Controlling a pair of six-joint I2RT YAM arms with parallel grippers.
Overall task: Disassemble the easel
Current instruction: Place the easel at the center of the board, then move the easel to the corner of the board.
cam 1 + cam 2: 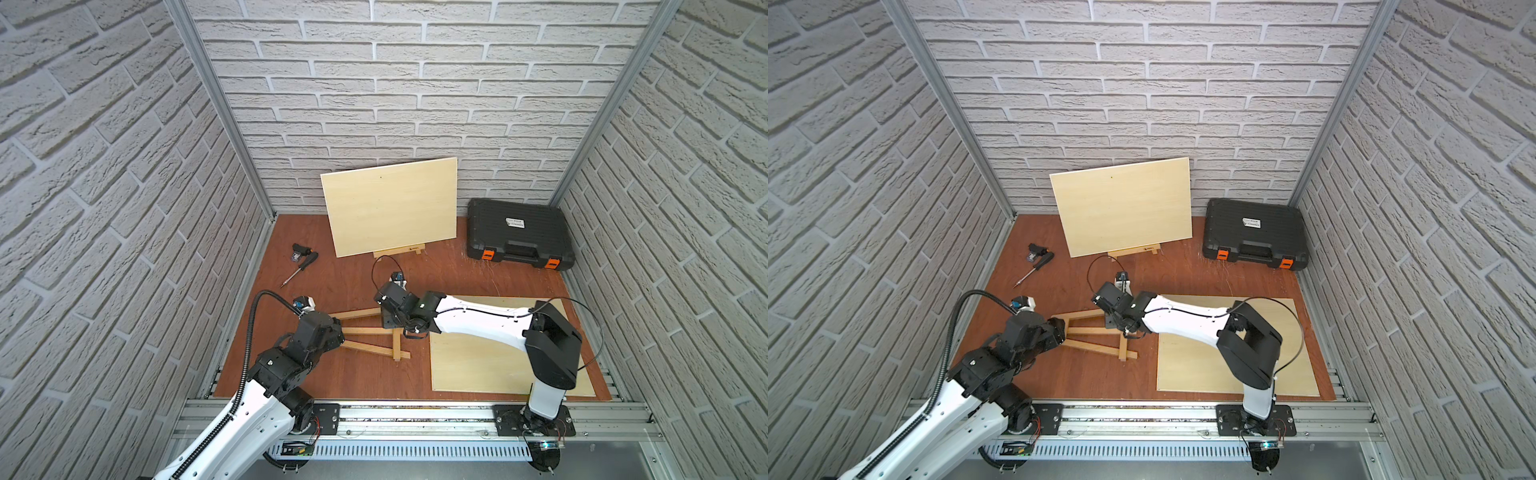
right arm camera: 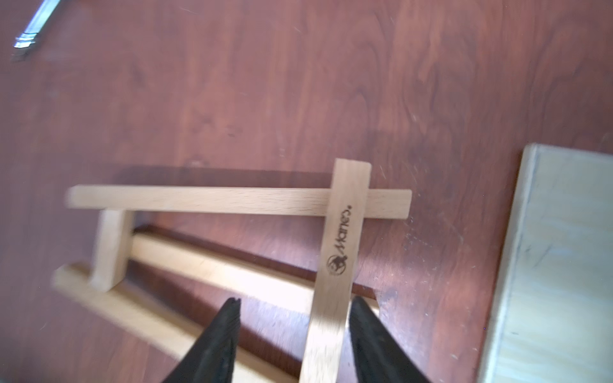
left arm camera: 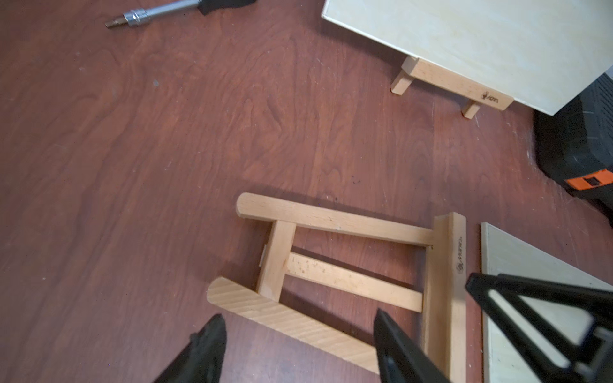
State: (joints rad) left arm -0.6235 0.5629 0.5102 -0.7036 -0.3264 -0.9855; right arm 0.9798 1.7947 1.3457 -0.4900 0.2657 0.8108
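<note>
The flat board (image 1: 478,365) is lying on the brown table (image 1: 332,382), nearest the right arm's base. Just beside it the easel (image 1: 372,331) is lying flat, legs spread, toward the table's front middle. The left gripper (image 3: 298,323) is hanging over the easel's narrow end with its jaws standing wide. One leg is running between the fingers, with no squeeze showing. The right gripper (image 2: 295,301) is sitting over the ledge bar (image 2: 345,238), which is carrying a logo stamp. Its jaws are parted and the bar is sitting between them, close to one finger, with a gap showing on the other side, so nothing is clamped. That wrist view is blurring. Farther back a screwdriver (image 1: 300,269) is lying toward the left wall, with a small black part (image 1: 300,250) just beside it. At the back wall an upright board (image 1: 390,208) is leaning on a second easel (image 1: 400,250). A closed black case (image 1: 521,233) with orange latches is sitting on the right arm's side of it.
</note>
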